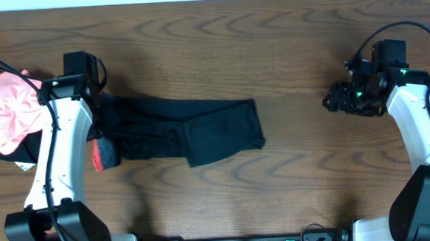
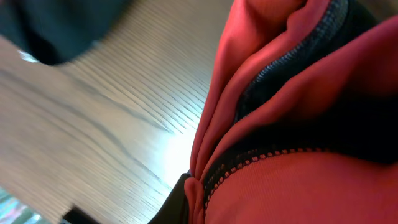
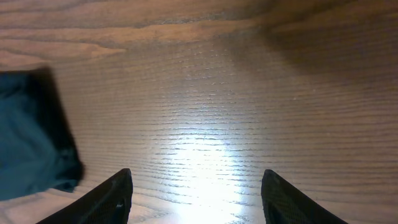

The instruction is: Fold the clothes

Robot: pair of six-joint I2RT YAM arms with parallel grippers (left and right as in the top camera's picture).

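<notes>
The clothes [image 1: 179, 130] are black leggings lying bunched and partly folded left of the table's middle. Their grey and coral-red waistband [image 1: 102, 154] is at the left end. My left gripper [image 1: 98, 141] is mostly hidden under its own white arm, right at that waistband. The right half of the left wrist view is filled by the coral-red and black fabric [image 2: 298, 112], pinched against a dark finger [image 2: 175, 208], so the gripper is shut on it. My right gripper [image 1: 341, 98] hovers open over bare wood at the right, with nothing between its fingertips [image 3: 199, 202]. The leggings' free end [image 3: 31, 137] lies to its left.
A crumpled pink garment [image 1: 4, 109] lies in a pile with some white and black cloth at the table's left edge, behind the left arm. The wooden table [image 1: 285, 50] stretches between the leggings and the right arm.
</notes>
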